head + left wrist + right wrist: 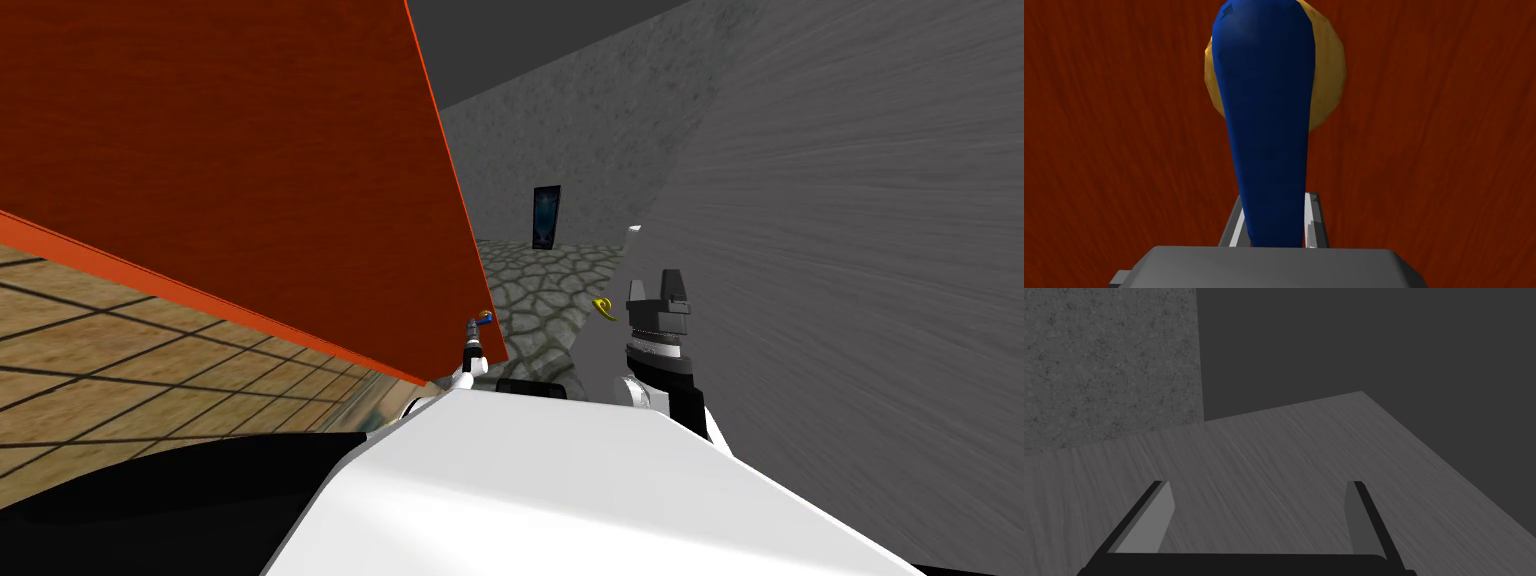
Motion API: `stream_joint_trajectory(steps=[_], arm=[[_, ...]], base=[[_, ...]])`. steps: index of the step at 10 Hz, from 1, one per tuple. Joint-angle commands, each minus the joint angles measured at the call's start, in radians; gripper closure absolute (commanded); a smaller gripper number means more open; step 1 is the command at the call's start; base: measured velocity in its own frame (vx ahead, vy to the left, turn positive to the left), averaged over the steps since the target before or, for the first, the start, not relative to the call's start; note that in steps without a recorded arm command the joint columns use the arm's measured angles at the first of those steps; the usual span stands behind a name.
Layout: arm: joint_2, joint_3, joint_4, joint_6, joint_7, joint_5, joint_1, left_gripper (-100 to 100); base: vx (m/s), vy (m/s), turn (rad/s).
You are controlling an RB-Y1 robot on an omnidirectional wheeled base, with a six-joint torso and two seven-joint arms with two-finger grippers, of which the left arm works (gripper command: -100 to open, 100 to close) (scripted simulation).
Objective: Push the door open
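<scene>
The red-brown door (pixel 250 160) stands close in front of me on my left, its free edge slanting down the middle of the head view. A blue lever handle (pixel 1266 125) on a round ochre plate (pixel 1326 75) sticks out of the door face. My left gripper (pixel 1274 227) is shut on the lever's end, one finger on each side of it. In the head view that gripper (pixel 476 335) sits low by the door's free edge, at the handle (pixel 485 316). My right gripper (pixel 658 285) is raised beside the grey wall, and its fingers (pixel 1164 513) stand open with nothing between them.
A grey wall (pixel 850 250) runs close along my right. Past the door's edge lies a cobbled stone floor (pixel 540 290) with a dark framed panel (pixel 545 215) against the far wall. A small yellow curved piece (pixel 603 306) shows near the right gripper. Tan tiled floor (pixel 120 370) lies to the left.
</scene>
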Motion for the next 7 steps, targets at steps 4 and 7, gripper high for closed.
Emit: stream_joint_trajectory(steps=[4, 7], arm=[[0.003, 0.038, 0.0, -0.011, -0.041, 0.027, -0.008, 100], [-0.013, 0.065, 0.0, -0.019, -0.071, 0.047, -0.013, 100]], base=[[0.173, -0.018, 0.056], [0.197, -0.011, 0.063]])
